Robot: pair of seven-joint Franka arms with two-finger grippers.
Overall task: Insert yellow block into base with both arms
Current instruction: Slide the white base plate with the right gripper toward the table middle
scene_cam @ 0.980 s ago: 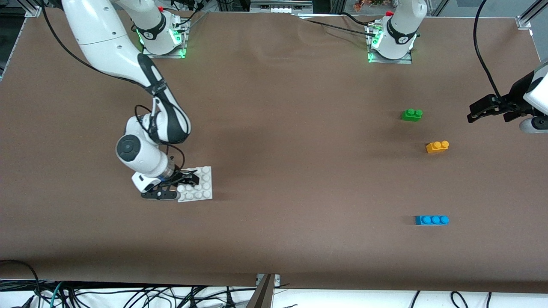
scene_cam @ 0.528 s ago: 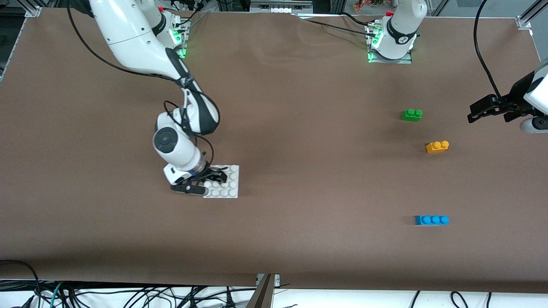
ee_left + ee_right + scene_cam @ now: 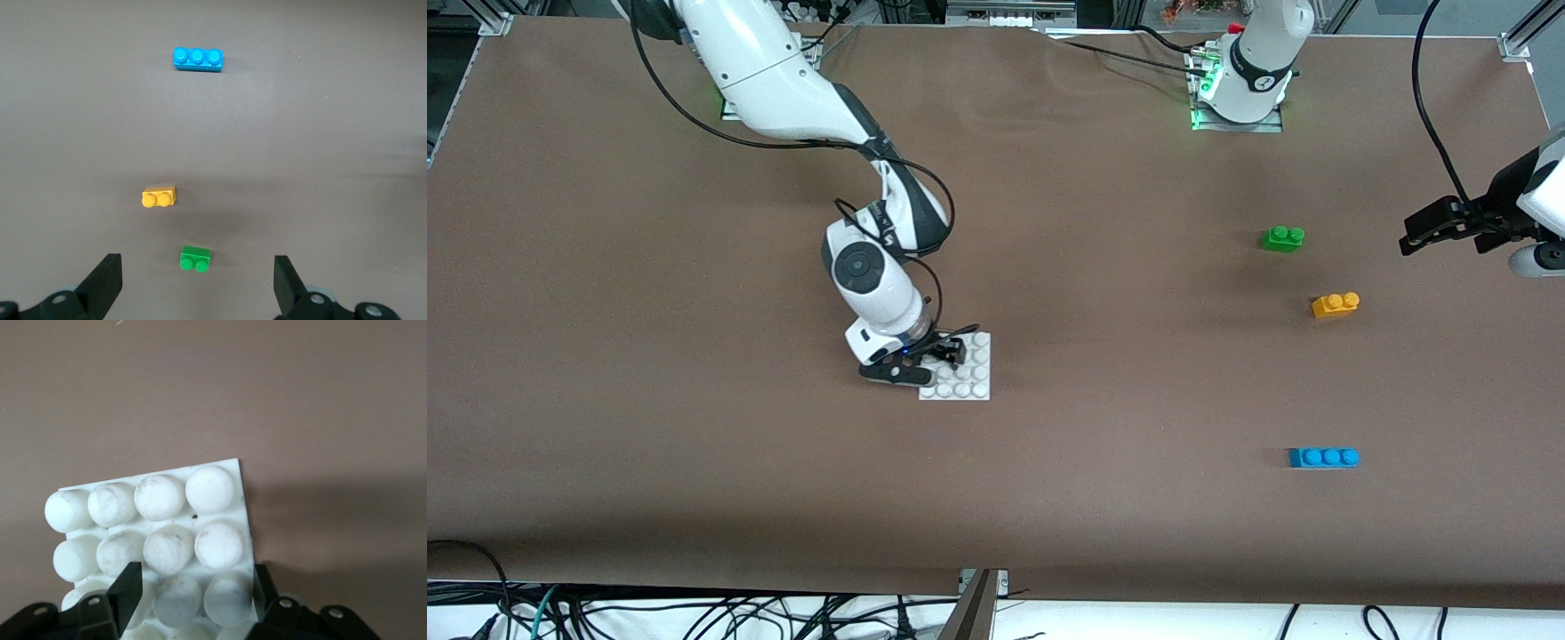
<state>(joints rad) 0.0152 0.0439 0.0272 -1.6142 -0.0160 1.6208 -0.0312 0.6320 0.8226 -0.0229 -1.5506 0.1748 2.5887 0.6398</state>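
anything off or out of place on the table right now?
Nothing stands out. The right gripper is shut on the base near the table's middle. The yellow block, green brick and blue brick sit upright and apart toward the left arm's end, where the left gripper waits open.

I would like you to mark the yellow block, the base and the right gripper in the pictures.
yellow block point(image 3: 1335, 305): front view, on the middle of its body.
base point(image 3: 971, 370): front view, on the studded top, beside the gripper.
right gripper point(image 3: 935, 357): front view, between the fingertips, shut on the base.
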